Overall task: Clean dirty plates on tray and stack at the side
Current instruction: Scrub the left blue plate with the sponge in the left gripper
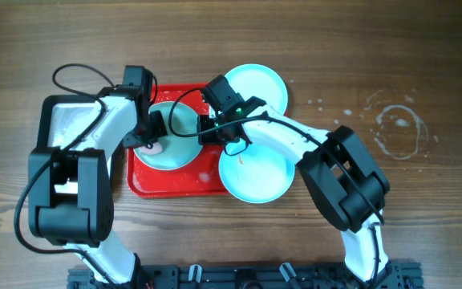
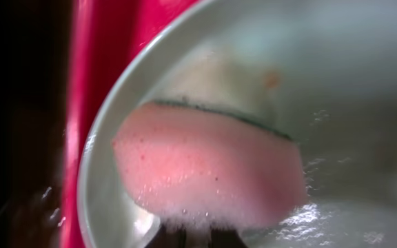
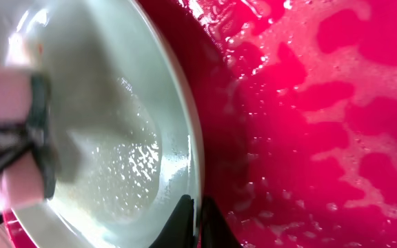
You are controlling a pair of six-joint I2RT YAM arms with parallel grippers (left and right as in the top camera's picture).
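While the left gripper (image 2: 191, 238), clamped on a soapy pink sponge (image 2: 209, 172), presses it onto the plate (image 1: 181, 151) lying left of centre on the foamy tray (image 1: 175, 186), the right gripper (image 3: 197, 210) has its jaws pinched on that plate's rim near the tray's middle, apparently to keep it from sliding under the scrubbing. A second plate (image 1: 255, 84) sits at the tray's far right corner and a third plate (image 1: 255, 183) overlaps its near right edge, probably set aside for stacking.

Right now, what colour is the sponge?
The sponge is pink with a dark green layer; left wrist view.
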